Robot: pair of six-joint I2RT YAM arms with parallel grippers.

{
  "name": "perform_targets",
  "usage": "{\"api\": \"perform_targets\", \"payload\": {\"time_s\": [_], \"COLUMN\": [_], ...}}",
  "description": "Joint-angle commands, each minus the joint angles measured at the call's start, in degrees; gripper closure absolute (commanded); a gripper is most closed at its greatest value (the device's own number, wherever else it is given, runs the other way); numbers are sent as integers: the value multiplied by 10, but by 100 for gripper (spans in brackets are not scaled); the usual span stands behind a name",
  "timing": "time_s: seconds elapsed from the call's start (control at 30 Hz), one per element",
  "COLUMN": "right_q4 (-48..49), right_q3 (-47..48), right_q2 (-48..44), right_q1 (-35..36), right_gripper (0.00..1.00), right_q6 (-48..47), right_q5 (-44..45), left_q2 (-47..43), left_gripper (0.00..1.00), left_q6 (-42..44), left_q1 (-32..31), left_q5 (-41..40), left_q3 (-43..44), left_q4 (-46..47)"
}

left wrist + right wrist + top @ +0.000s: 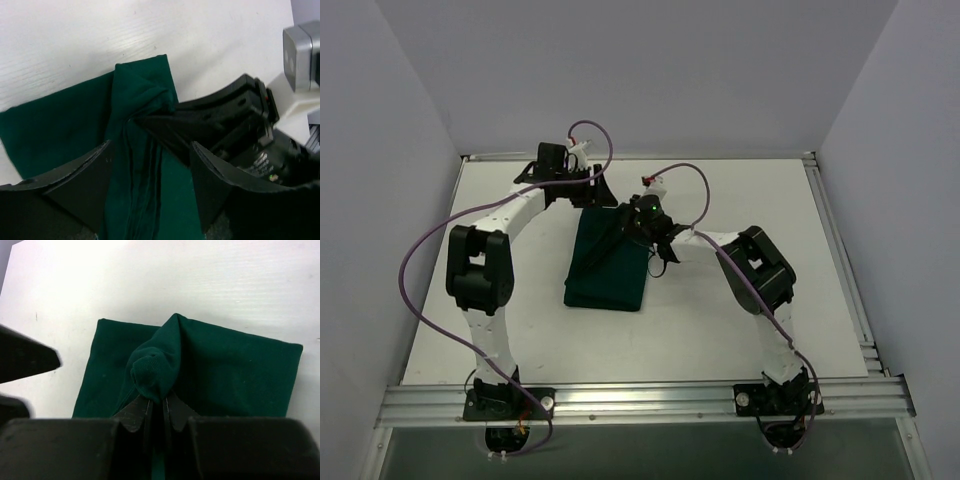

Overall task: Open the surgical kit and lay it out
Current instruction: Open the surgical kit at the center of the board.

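Barely begun — the dark green cloth wrap (608, 262) lies folded mid-frame, contents hidden. The right gripper (156, 412) pinches a raised fold; the left gripper (150, 150) hangs wide — holding nothing.

The top external camera is mounted high behind the arm bases, at 6 o'clock, and looks down over the whole surface (720, 330). In that view the green cloth wrap (608, 272) lies near centre, with the left wrist at its 11 o'clock and the right wrist at its 1 o'clock. Each wrist camera looks close along its own claw, the left claw (150, 155) and the right claw (156, 410). All three views share the wrap.
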Motion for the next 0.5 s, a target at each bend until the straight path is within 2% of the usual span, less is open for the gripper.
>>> {"api": "perform_targets", "payload": {"time_s": [0.0, 0.17, 0.3, 0.47], "right_q4": [34, 16, 6, -52], "right_q3": [-15, -37, -62, -99], "right_q2": [-57, -86, -122, -171], "right_q1": [-32, -65, -101, -134], "right_gripper": [100, 100, 100, 100], "right_q6": [-2, -31, -39, -86], "right_q5": [-47, -123, -190, -220], "left_q2": [-50, -90, -103, -94], "left_gripper": [29, 23, 23, 24], "left_q6": [40, 83, 117, 145], "left_q1": [-2, 1, 4, 8], "left_q5": [-6, -41, -96, -139], "left_q3": [41, 42, 13, -33], "left_q4": [-30, -52, -65, -65]}}
